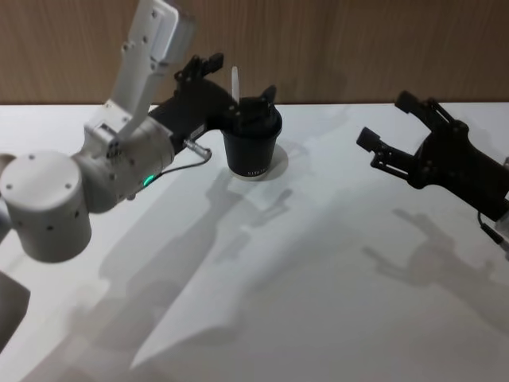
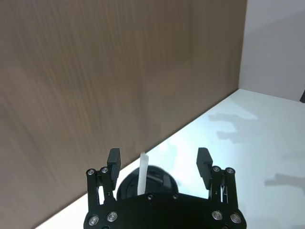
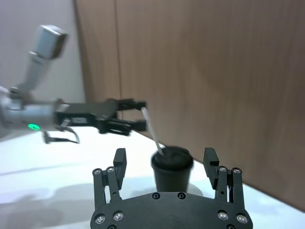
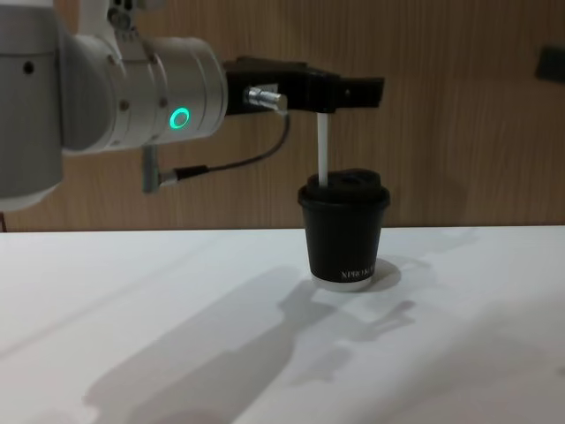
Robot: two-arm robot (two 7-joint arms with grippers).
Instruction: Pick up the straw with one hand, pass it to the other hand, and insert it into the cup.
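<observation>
White table [image 1: 318, 302], wood wall behind: straw [image 4: 323, 150] stands in black cup [image 4: 343, 231] lid, so left gripper [image 2: 159, 164] hovers above w/ fingers spread wide, apparently released. Right gripper [image 1: 390, 135] parked aside, also wide.

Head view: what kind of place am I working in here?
Probably a lab or test bench made to look like a café counter: a bare white table against a wood-panelled wall, holding just a black lidded cup with a straw in it, the left gripper open around the straw.
</observation>
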